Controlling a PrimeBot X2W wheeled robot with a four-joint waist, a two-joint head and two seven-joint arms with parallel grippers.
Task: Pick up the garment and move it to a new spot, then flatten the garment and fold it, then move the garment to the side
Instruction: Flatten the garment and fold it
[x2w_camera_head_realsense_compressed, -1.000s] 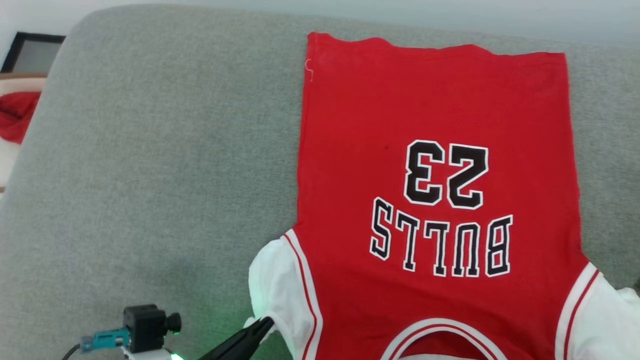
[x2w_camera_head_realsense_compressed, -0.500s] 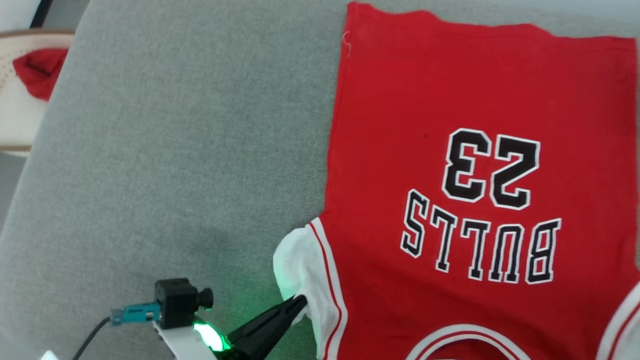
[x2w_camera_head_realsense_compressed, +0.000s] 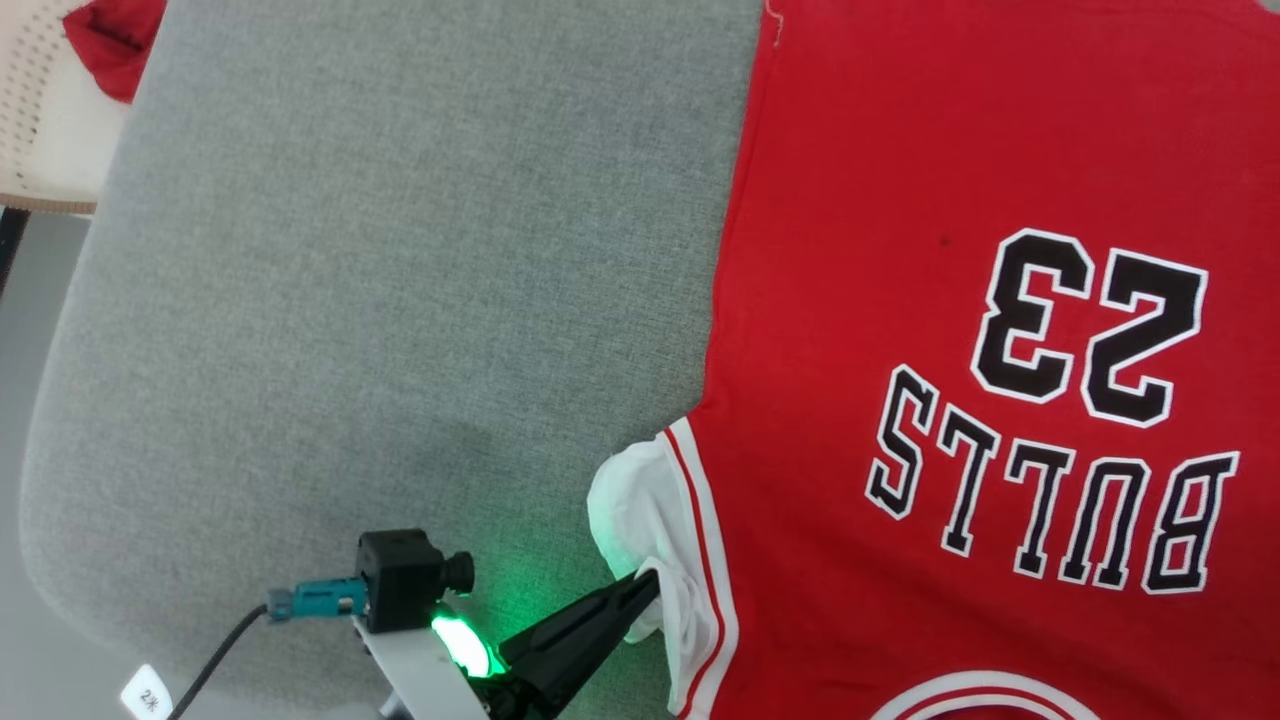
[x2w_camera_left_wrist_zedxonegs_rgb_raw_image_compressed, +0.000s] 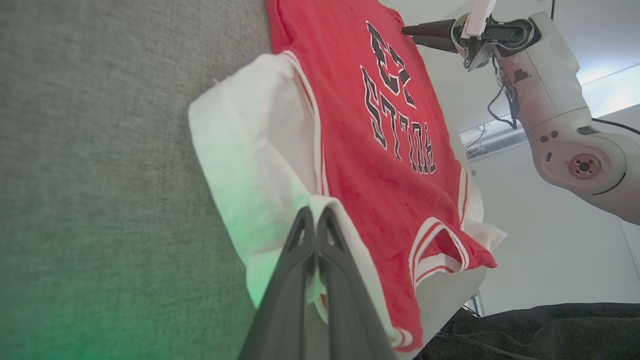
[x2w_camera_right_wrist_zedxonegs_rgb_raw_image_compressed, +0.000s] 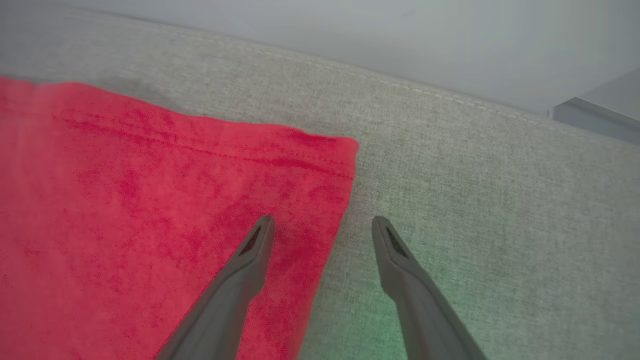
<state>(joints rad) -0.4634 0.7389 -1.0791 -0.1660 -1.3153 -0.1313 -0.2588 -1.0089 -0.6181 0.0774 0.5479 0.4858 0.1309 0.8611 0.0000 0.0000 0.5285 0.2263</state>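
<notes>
Two dark fingers of the left claw (x2w_camera_head_realsense_compressed: 640, 592) are pressing together, pinching the white sleeve (x2w_camera_head_realsense_compressed: 640, 510) of the garment (x2w_camera_head_realsense_compressed: 950, 250) at its near edge; the garment is lying flat, lettering up, on the grey cushion (x2w_camera_head_realsense_compressed: 400, 250); at its far hem corner the right claw (x2w_camera_right_wrist_zedxonegs_rgb_raw_image_compressed: 322, 225) is hovering spread, one finger over red cloth, the other over cushion.

Red jersey (x2w_camera_head_realsense_compressed: 900, 250), white sleeves, black-white lettering (upside down in head view), flat on grey cushion (x2w_camera_head_realsense_compressed: 350, 250), one sleeve crumpled.
</notes>
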